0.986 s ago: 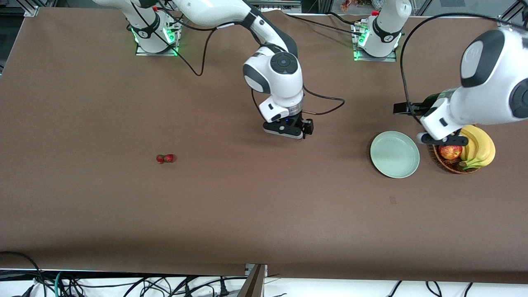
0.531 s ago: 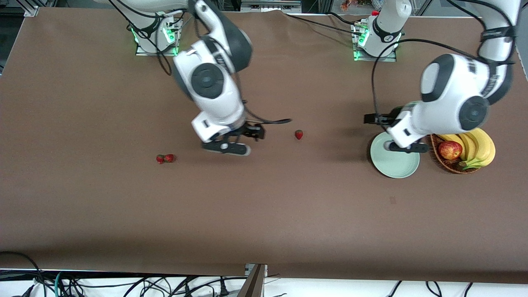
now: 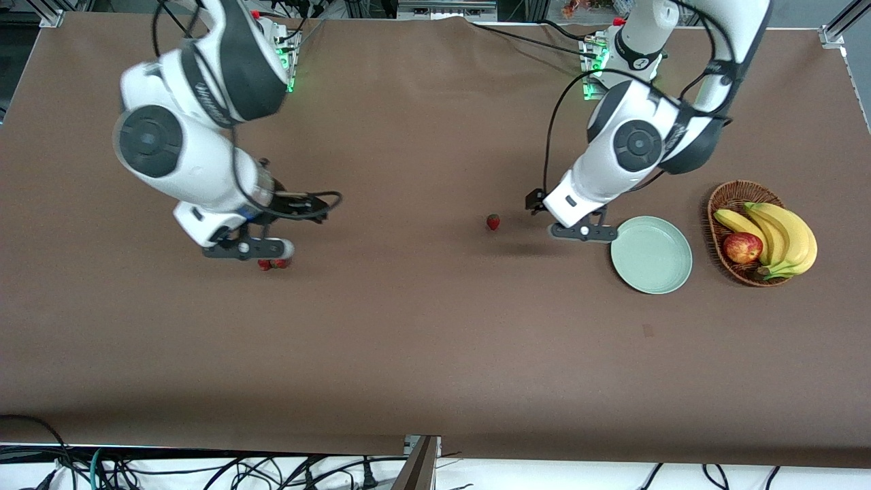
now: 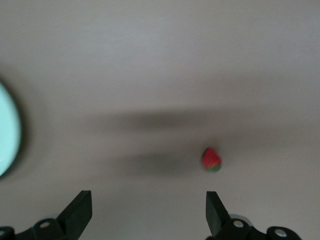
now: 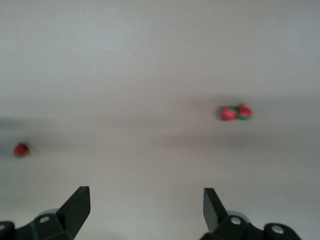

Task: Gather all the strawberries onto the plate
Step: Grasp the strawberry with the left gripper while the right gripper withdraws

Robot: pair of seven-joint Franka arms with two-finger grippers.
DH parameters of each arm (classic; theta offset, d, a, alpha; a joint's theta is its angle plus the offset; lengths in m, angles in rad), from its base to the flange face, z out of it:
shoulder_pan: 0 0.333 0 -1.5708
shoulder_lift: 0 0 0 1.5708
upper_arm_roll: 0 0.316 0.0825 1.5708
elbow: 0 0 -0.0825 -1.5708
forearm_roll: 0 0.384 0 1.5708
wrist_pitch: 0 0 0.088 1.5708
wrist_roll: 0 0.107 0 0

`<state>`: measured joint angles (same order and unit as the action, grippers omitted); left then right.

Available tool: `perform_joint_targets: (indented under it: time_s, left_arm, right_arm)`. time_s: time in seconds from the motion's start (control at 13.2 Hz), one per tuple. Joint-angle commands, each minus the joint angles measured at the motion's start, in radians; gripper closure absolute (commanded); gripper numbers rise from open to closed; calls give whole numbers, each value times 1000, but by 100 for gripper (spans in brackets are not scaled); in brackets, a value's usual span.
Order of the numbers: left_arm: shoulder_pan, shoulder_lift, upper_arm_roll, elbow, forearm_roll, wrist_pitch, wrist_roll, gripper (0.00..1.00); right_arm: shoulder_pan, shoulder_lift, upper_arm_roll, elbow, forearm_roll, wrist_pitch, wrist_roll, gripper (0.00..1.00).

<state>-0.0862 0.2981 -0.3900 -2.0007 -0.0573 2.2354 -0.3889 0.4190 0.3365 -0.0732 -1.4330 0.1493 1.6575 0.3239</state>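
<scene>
A wide brown table (image 3: pixel 422 354) with a smooth matte cover stretches out, with much open surface on the side nearer the front camera. The right gripper (image 3: pixel 248 250), fingers spread wide and holding nothing, hangs over the table toward the right arm's end; half a second ago it was nearer the table's middle. A pair of strawberries (image 3: pixel 272 264), tiny red berries with green caps that touch each other, lies just beside and partly under it. The left gripper (image 3: pixel 583 232), also spread and empty, hangs just beside the rim of the plate (image 3: pixel 652 255), a round, shallow, pale mint dish with nothing in it; earlier this gripper was over the plate. A single strawberry (image 3: pixel 492 222) lies near the left gripper, toward the table's middle, with bare table all round it. A brown wicker basket (image 3: pixel 729 197) holding yellow bananas (image 3: pixel 782 235) and a red apple (image 3: pixel 742 248) sits near the plate, toward the left arm's end.
</scene>
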Motion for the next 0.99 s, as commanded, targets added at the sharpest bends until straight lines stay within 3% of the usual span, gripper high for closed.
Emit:
perform_joint_targets:
  time_s: [0.0, 0.3, 0.53, 0.91]
  left_arm:
    - [-62, 93, 0, 13, 31, 111, -77, 0]
    - [-112, 190, -3, 14, 258, 177, -256, 0]
    - [-165, 231, -1, 23, 348, 181, -413, 0]
    - [-184, 289, -1, 28, 361, 277, -501, 0]
  right_arm:
    - [-72, -244, 19, -263, -35, 16, -116, 0]
    - [-241, -333, 84, -308, -89, -25, -285, 0]
    - [-279, -408, 84, -366, -112, -38, -325, 0]
    - [-279, -415, 78, -353, -117, -38, -325, 0]
